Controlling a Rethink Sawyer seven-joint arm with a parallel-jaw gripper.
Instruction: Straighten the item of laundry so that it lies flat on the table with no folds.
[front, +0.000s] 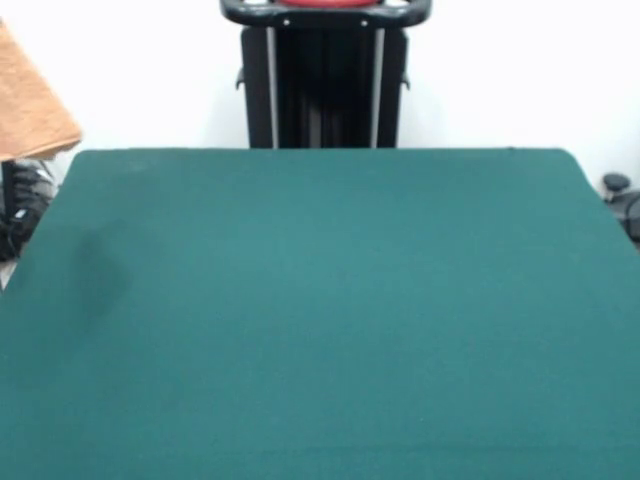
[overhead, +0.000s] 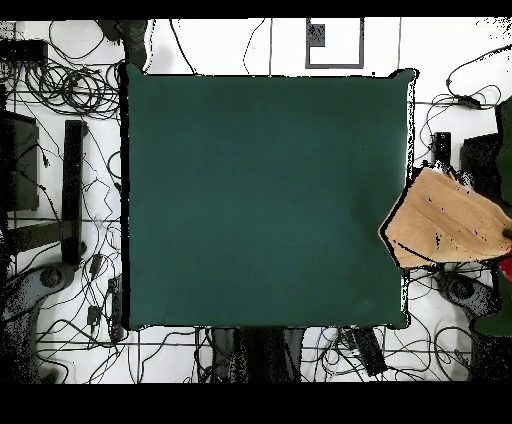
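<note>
The light orange-tan towel shows at the left edge of the front view, raised off the table and beyond its far left corner. In the overhead view the towel is at the table's right edge, and its left tip overlaps the edge. What holds it up is mostly hidden. The dark green table has nothing lying on it; it also shows in the overhead view. The front view doesn't show the gripper or the arm; the overhead view shows a dark bit of the gripper at the towel's right corner.
The robot's black pedestal stands behind the table's far edge. Tangled cables and black equipment lie on the floor around the table. A dark shape sits at the right edge of the overhead view, beside the towel.
</note>
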